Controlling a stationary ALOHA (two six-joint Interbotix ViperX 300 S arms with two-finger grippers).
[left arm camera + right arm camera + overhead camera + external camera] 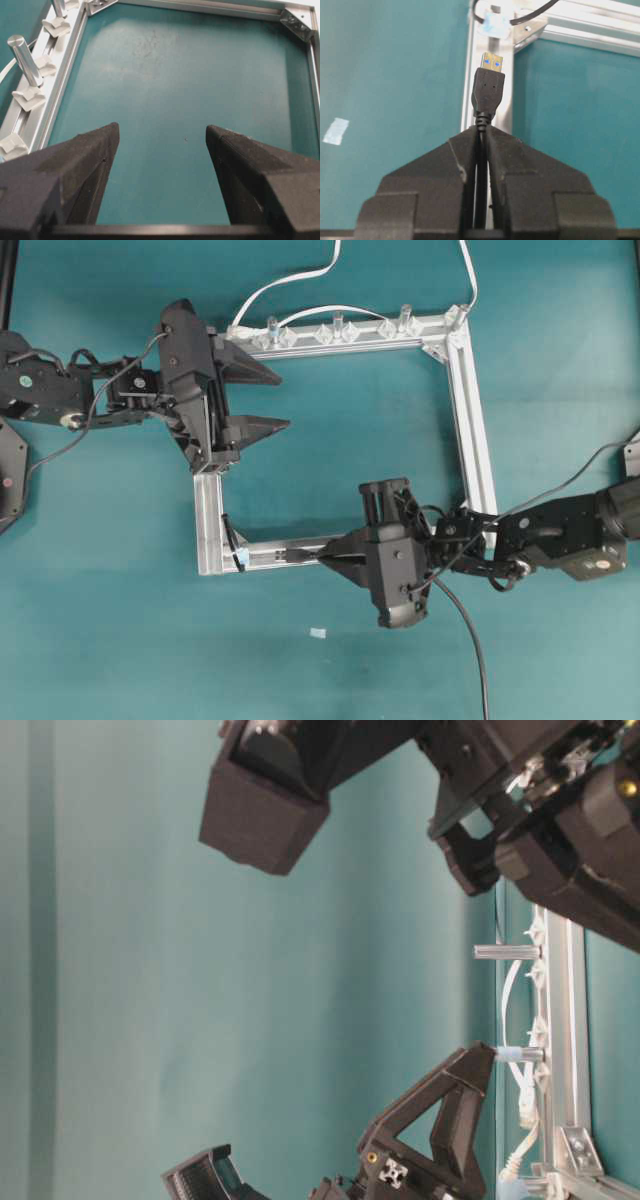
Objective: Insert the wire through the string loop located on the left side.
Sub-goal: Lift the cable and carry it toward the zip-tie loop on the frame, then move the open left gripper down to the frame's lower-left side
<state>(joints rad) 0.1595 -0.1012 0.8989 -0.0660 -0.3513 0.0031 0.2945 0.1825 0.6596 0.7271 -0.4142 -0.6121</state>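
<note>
- One plug is in play, and the right gripper has it: jaws pinched tight on the wire just behind the plug, the metal tip poking forward, clear of the fingertips.
- Beyond that tip, straight along the aluminium frame, sits the string loop with its pale blue tag, at the frame's corner. Plug and loop are lined up but apart; nothing is threaded yet, as I read it.
- From overhead, the right gripper hovers over the frame's near rail, pointing at the string loop at the left corner, with the wire trailing off behind the wrist.
- Left to do: carry the tip forward into the loop.
- Farther off, the left gripper waits with jaws spread wide, holding nothing, near the far rail with its clear clips and white cables.
</note>
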